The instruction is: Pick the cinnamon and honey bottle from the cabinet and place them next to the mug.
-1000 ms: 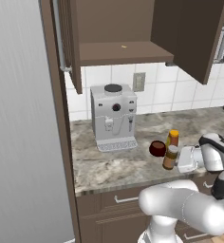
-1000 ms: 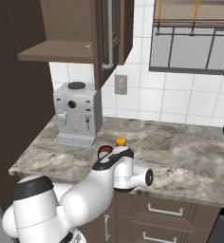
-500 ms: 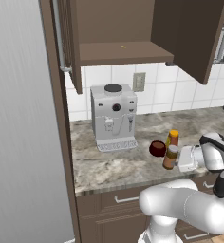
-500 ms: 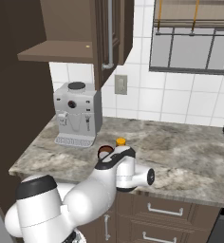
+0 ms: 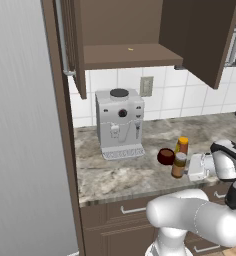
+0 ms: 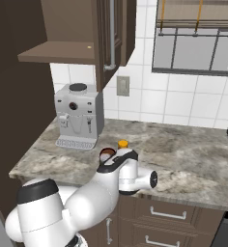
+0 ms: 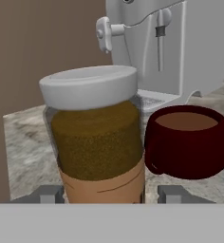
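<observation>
I see white tiled wall (image 5: 205, 92), wall outlet (image 5: 147, 86), marbled grey counter (image 6: 193, 159), window with blind (image 6: 195, 36), brown drawers (image 6: 169, 217) below, grey coffee machine (image 5: 119, 122).

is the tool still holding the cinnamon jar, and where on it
No. The tool straddles the lower labelled part of the cinnamon, its fingertips just clear of the sides, so it looks like letting go.
</observation>
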Tool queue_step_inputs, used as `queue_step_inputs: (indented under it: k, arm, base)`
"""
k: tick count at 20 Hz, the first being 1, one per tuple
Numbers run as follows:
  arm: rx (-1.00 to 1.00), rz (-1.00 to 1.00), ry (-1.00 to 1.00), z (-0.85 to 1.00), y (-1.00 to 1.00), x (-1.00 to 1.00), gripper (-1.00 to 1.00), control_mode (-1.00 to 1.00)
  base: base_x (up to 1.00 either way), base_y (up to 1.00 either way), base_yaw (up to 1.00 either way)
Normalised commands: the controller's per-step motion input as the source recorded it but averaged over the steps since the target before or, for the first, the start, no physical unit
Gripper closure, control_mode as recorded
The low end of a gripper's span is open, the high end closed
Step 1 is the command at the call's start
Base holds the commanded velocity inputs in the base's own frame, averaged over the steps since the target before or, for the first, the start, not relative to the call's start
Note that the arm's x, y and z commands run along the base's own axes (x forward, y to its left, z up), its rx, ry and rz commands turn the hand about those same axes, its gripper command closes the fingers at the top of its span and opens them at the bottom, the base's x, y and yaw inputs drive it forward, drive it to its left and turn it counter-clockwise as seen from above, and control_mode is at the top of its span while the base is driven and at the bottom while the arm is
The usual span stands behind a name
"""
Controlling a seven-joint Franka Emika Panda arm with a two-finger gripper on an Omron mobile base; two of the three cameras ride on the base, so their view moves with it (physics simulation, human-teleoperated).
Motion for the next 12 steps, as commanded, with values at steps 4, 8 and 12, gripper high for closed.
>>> queue_step_inputs:
  k: [4, 8, 12]
  arm:
    - [0.00, 0.00, 0.00, 0.00, 0.00, 0.00, -1.00, -1.00]
    - [0.00, 0.00, 0.00, 0.00, 0.00, 0.00, -1.00, -1.00]
    - [0.00, 0.00, -0.02, 0.04, -0.15, -0.14, -1.00, -1.00]
  base:
    - [0.00, 0.00, 0.00]
    - [0.00, 0.00, 0.00]
    - [0.00, 0.00, 0.00]
